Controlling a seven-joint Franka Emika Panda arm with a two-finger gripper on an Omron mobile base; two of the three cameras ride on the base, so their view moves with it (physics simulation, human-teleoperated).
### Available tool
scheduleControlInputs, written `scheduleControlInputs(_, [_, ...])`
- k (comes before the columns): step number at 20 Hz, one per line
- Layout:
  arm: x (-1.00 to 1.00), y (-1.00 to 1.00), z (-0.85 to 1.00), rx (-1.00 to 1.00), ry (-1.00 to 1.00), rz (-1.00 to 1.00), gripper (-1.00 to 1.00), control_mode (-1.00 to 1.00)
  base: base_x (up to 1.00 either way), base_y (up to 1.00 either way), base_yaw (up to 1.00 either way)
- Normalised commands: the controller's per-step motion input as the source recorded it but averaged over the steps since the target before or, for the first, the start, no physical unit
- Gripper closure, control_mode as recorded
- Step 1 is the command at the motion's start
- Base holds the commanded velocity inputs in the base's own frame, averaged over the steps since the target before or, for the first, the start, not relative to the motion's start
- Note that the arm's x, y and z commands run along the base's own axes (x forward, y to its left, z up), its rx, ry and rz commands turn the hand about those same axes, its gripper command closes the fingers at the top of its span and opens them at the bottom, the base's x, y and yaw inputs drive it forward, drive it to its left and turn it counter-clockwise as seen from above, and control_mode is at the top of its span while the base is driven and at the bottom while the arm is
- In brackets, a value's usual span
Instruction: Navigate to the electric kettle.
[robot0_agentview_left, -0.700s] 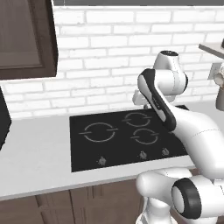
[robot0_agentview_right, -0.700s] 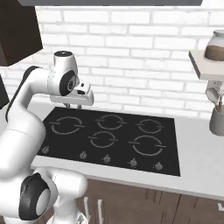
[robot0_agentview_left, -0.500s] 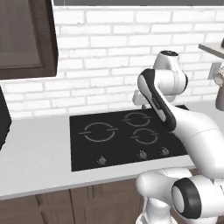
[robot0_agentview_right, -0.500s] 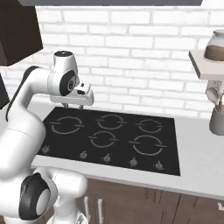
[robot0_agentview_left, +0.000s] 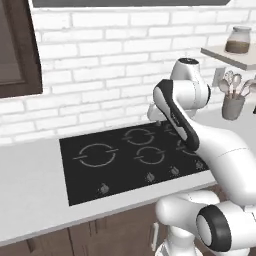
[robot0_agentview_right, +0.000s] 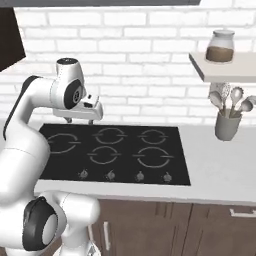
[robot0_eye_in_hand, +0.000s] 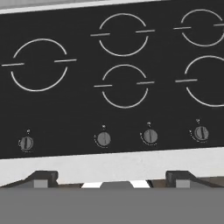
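Base has shifted right: cooktop (robot0_agentview_right: 112, 150) slides left, utensil holder (robot0_agentview_right: 227, 125) now nearer.
Gripper (robot0_eye_in_hand: 111, 178) fingers apart, empty, above cooktop; kettle not seen yet.

Black cooktop (robot0_agentview_right: 120, 150) with thin white burner rings and grey knobs (robot0_eye_in_hand: 103, 139), pale grey counter (robot0_agentview_right: 220, 165), white brick wall (robot0_agentview_right: 145, 55), dark brown cabinets (robot0_agentview_right: 200, 225), grey utensil cup (robot0_agentview_right: 226, 126), clear jar (robot0_agentview_right: 220, 46) with brown contents
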Motion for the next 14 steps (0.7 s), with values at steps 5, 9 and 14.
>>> scheduleControlInputs(5, [0.0,0.0,0.0,0.0,0.0,0.0,-1.0,1.0,0.0,0.0,-0.55])
scheduleControlInputs(9, [0.0,0.0,0.0,0.0,0.0,0.0,-1.0,1.0,-0.03,0.0,-0.57])
scheduleControlInputs(14, [0.0,0.0,0.0,0.0,0.0,0.0,-1.0,1.0,-0.1,0.0,-0.61])
